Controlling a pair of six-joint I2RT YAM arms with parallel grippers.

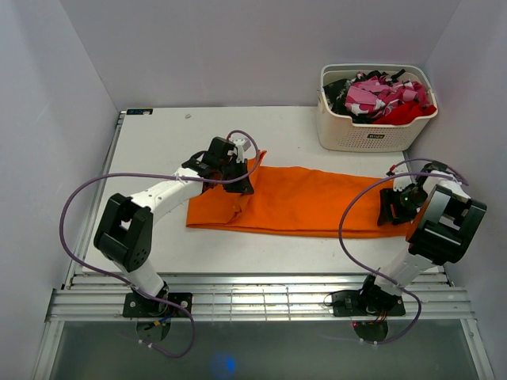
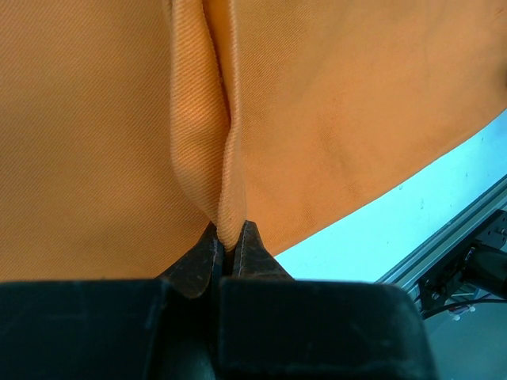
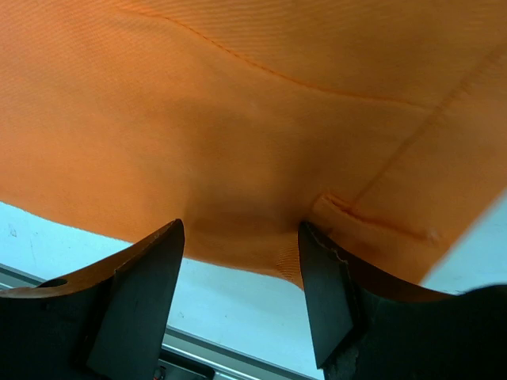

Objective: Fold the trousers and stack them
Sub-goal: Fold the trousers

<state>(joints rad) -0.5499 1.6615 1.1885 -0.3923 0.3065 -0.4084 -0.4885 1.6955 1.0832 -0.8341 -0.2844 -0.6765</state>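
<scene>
The bright-orange trousers lie as a long folded strip across the table, from centre-left to the right edge. My left gripper is at the strip's left end, shut on a pinched ridge of the orange cloth that rises between its fingertips. My right gripper is at the strip's right end, open, its fingers straddling the near edge of the trousers with the cloth above them and bare table below.
A white laundry basket with red, pink-patterned and black clothes stands at the back right. The table's front rail runs along the near edge. White walls close in on the left, back and right.
</scene>
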